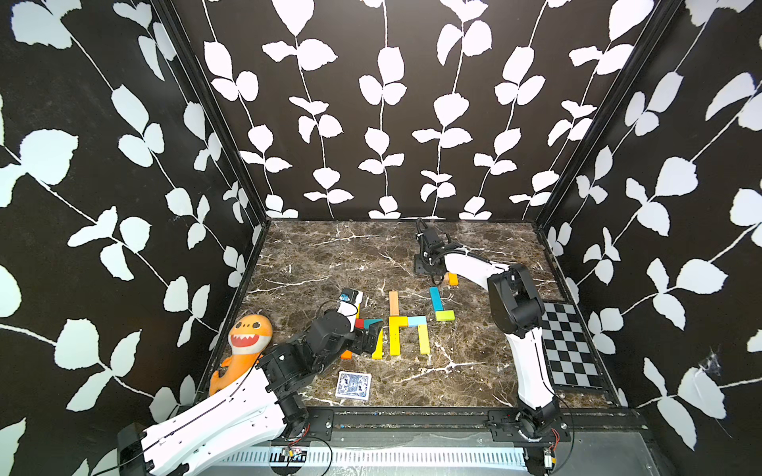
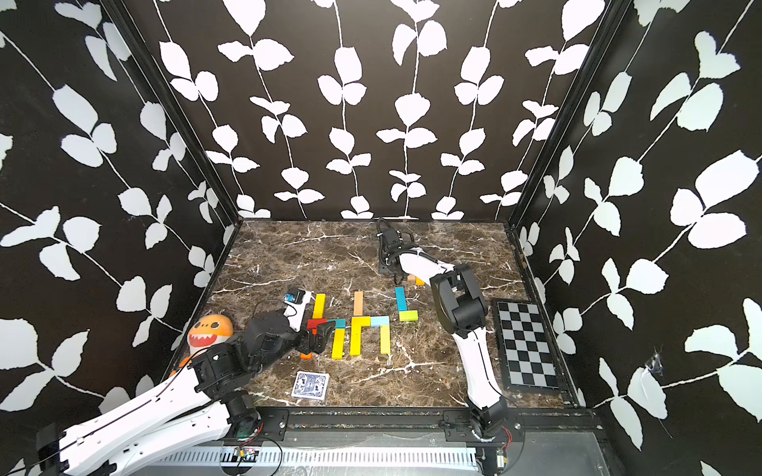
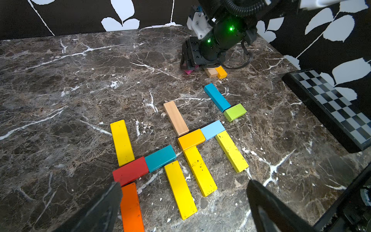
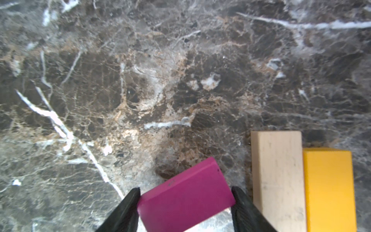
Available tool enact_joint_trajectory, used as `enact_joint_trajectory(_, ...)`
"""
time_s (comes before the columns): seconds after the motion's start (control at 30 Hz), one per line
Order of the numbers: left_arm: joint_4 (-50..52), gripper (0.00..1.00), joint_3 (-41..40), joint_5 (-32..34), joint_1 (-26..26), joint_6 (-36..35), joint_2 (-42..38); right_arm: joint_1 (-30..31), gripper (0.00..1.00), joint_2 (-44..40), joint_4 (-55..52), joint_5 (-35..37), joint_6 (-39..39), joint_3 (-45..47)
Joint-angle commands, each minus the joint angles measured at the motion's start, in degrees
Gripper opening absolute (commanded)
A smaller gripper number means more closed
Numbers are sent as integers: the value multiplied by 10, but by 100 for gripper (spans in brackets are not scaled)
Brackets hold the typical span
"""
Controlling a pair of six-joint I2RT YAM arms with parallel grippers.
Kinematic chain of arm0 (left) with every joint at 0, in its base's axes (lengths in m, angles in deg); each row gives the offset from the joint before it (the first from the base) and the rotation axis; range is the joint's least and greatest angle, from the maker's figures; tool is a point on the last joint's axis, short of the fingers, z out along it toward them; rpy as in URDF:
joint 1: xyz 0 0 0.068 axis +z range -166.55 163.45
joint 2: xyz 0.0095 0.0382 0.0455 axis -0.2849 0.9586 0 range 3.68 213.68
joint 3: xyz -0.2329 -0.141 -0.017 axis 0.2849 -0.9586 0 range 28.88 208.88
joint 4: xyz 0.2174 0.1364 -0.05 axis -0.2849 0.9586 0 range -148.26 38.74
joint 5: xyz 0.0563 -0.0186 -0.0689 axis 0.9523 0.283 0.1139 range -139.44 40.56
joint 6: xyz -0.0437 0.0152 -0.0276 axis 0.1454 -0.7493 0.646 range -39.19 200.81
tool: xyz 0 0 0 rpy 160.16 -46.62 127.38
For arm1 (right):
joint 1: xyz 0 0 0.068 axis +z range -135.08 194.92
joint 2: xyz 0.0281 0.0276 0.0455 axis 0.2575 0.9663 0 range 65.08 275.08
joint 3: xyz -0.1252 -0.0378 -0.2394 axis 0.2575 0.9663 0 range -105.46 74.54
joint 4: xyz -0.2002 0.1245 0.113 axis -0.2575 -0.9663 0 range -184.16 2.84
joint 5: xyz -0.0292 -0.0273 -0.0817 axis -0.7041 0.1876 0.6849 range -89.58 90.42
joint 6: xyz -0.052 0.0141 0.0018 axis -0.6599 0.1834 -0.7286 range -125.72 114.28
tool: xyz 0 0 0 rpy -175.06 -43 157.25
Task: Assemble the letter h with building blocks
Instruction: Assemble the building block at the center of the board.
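Surface: glossy dark brown marble-look slab [image 1: 330, 255] with white veins, walled by black panels [image 1: 371, 123] printed with white leaves.
Shark plush: soft orange toy [image 1: 247, 336] with white teeth, at the surface's 8 o'clock edge.
Card deck: flat blue-patterned box [image 1: 353, 385] at 7 o'clock, apart from the blocks.
Left gripper: [image 3: 184, 190] black fingers [image 3: 108, 200] spread wide, holding nothing, poised over the near end of the left group.
Left group: at 9 o'clock of centre. The red block [image 3: 130, 170] and teal block [image 3: 160, 158] lie end to end as a bar. A yellow block [image 3: 122, 142] runs toward 12 o'clock from the red one and an orange block [image 3: 131, 206] toward 6 o'clock. A second yellow block [image 3: 179, 188] runs toward 6 o'clock from the teal one.
Centre group: the amber block [image 3: 191, 139] and light blue block [image 3: 212, 129] form a bar. A tan block [image 3: 175, 118] runs toward 12 o'clock from the amber one and a speckled yellow block [image 3: 200, 170] toward 6 o'clock. An outer yellow block [image 3: 231, 150] runs toward 6 o'clock from the light blue one.
Pair at 2 o'clock: a blue block [image 3: 216, 97] with a green block [image 3: 234, 112] touching its near end, making an L.
Right gripper: [image 4: 185, 190] at 1 o'clock, fingers [image 4: 128, 211] pinching a tilted magenta block [image 4: 186, 196] by its two ends. Whether it clears the surface cannot be told.
Beside it: a pale tan block [image 4: 277, 180] with visible grain and a golden block [image 4: 329, 190], long sides touching.
Chessboard: flat black-framed board [image 1: 571, 346] of grey and black squares at 4 o'clock.
Make: the blocks are flat rectangular bricks, painted matte.
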Motion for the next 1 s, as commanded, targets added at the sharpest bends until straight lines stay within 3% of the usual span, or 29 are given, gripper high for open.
enact_joint_trajectory(0.0,-2,99,-1,-3,2,2,-7,5,53,-36,27,12,12,17)
enact_joint_trajectory(0.43,-11,99,-8,-11,2,4,-10,18,53,-158,62,42,40,167)
enact_joint_trajectory(0.97,-50,99,-30,-28,2,4,-3,19,56,-393,40,112,128,462)
